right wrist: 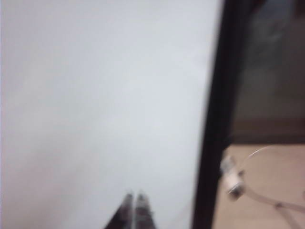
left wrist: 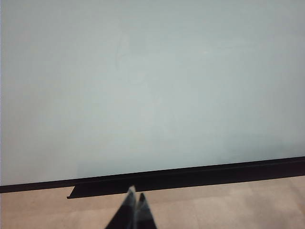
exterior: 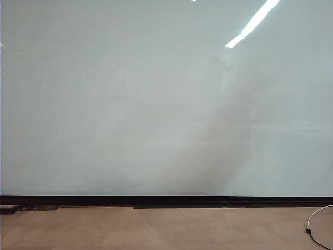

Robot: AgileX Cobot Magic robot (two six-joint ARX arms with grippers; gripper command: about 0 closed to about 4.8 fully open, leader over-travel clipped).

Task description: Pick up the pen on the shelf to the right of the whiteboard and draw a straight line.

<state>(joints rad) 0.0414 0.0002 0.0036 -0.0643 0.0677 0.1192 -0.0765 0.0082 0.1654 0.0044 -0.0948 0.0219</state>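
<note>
The task is at its very start: no line shows on the whiteboard [exterior: 130,104], and neither claw holds anything. The pen shows, blurred, just past the board's dark edge in the right claw's view; the shelf that should bear it is not clearly shown.

The left gripper [left wrist: 133,194] has its fingertips pressed together, empty, and points at the board's black rail [left wrist: 190,174], which lies just ahead of the tips, with the board rising beyond that. The right gripper [right wrist: 134,196] is likewise closed and empty. Ahead of its tips is bare board; off to one side of the claw runs the board's dark edge [right wrist: 217,119], and past that edge a white cable [right wrist: 259,191] lies on the tan floor [right wrist: 267,171]. That picture is blurred, so fine detail there is uncertain. Neither arm shows in the exterior view.

The step in hand appears to be the reach for the pen. The next move likely calls for the right claw to swing past the board's edge, find the shelf, and part its fingers before closing round the barrel.
</note>
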